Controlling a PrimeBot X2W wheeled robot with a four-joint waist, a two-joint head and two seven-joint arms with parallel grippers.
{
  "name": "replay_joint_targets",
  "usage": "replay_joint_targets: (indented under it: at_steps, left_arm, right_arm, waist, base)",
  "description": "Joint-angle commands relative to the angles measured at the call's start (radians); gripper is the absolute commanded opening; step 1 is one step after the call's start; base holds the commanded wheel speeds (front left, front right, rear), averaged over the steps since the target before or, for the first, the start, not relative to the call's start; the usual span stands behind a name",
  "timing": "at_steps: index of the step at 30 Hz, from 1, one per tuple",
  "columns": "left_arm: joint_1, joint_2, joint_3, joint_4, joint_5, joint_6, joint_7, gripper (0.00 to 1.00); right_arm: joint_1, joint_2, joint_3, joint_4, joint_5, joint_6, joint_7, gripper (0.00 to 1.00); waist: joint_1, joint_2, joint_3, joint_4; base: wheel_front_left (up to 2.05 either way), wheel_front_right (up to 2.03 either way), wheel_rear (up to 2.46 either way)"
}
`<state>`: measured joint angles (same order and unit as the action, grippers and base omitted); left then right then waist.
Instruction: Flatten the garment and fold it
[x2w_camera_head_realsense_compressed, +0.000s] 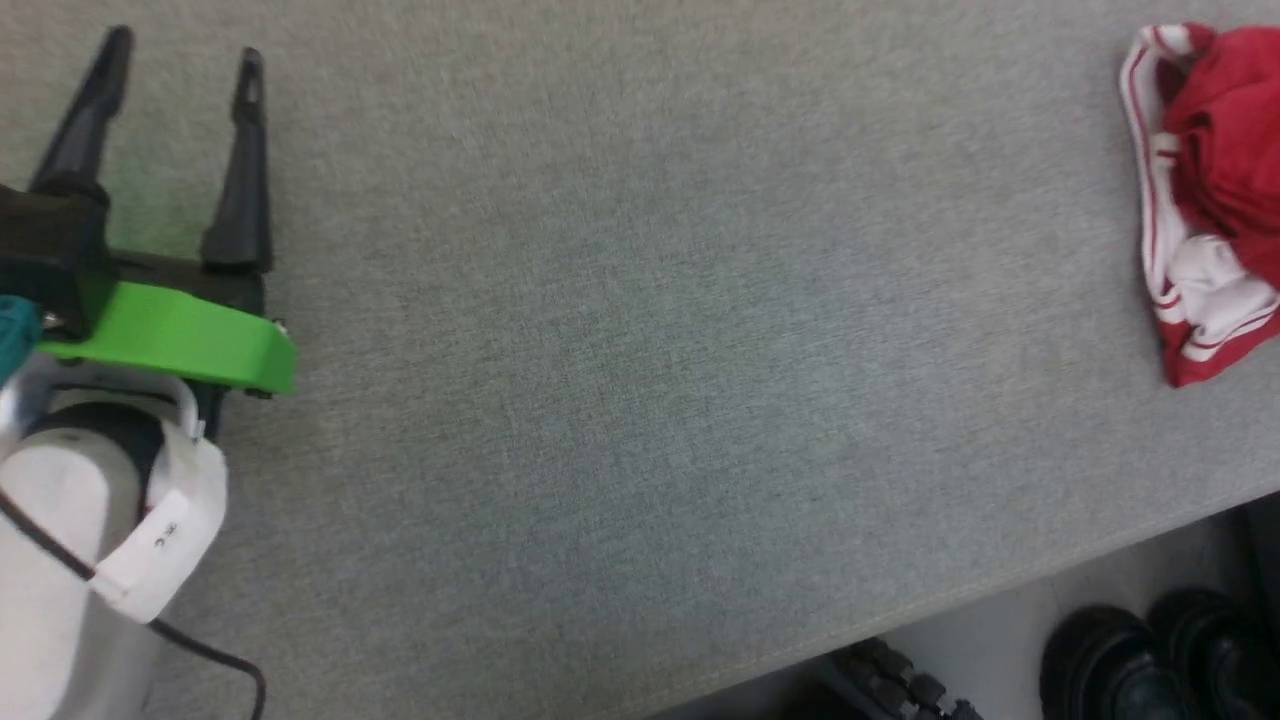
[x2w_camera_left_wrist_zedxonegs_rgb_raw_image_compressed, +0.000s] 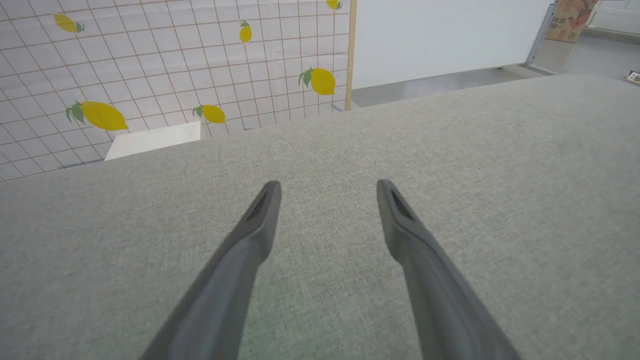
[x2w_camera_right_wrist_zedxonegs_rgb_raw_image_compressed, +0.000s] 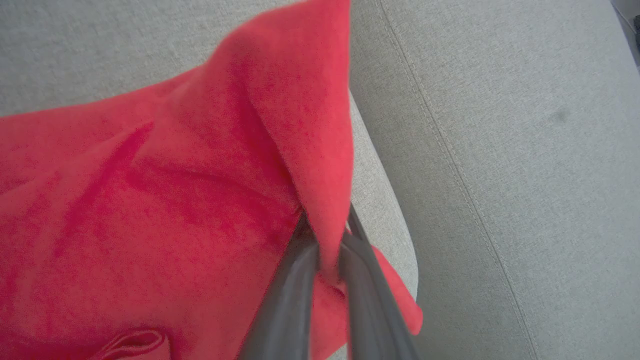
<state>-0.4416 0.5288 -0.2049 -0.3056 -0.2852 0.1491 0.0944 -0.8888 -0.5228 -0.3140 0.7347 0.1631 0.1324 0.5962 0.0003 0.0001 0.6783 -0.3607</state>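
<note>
Nearest in, the left gripper hangs over the bare grey cloth of the desk, jaws spread wide and nothing between them. It's a spare hand for now.

Across the desk, well apart from it at the right edge of the head view, sits the garment. It is a crumpled red heap, with white panels and striped trim bunched up and no lettering showing.

On the right wrist view, the right gripper has its fingers drawn almost together on a ridge of red fabric, a pinch grip with the cloth peaking up around it.

By my read this is the very start. Nothing is spread out and no fold has been made. The whole flattening is left to do, probably with both grippers, and then the fold.
</note>
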Motion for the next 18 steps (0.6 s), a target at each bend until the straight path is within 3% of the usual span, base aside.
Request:
replay_joint_targets:
  at_steps: [1, 3, 5, 13, 18]
  left_arm:
    - [0.011, 0.017, 0.009, -0.019, 0.008, 0.009, 0.013, 1.0]
    - [0.02, 0.03, 0.018, -0.044, 0.011, 0.016, 0.031, 1.0]
    - [0.031, 0.042, 0.024, -0.061, 0.014, 0.021, 0.046, 1.0]
    - [0.064, 0.043, 0.028, -0.061, 0.004, 0.029, 0.039, 1.0]
    - [0.095, -0.009, 0.021, 0.023, -0.034, 0.031, -0.052, 1.0]
  right_arm:
    - [-0.029, 0.008, -0.016, 0.016, -0.024, -0.002, -0.013, 0.0]
    - [-0.052, 0.018, -0.041, 0.036, -0.055, -0.002, -0.039, 0.0]
    - [-0.068, 0.027, -0.059, 0.055, -0.084, -0.002, -0.062, 1.0]
    - [-0.094, 0.038, -0.11, 0.079, -0.163, -0.002, -0.133, 1.0]
    - [-0.1, 0.068, -0.022, -0.075, -0.062, -0.002, -0.268, 1.0]
  waist:
    - [-0.0003, -0.0001, 0.087, -0.029]
    - [-0.0003, -0.0001, 0.095, -0.038]
    - [-0.0003, -0.0001, 0.098, -0.046]
    - [-0.0003, -0.0001, 0.047, -0.052]
    - [-0.0003, -0.0001, -0.088, -0.032]
  base:
    - [0.0, 0.0, 0.0]
    - [0.0, 0.0, 0.0]
    - [0.0, 0.0, 0.0]
    - [0.0, 0.0, 0.0]
    - [0.0, 0.0, 0.0]
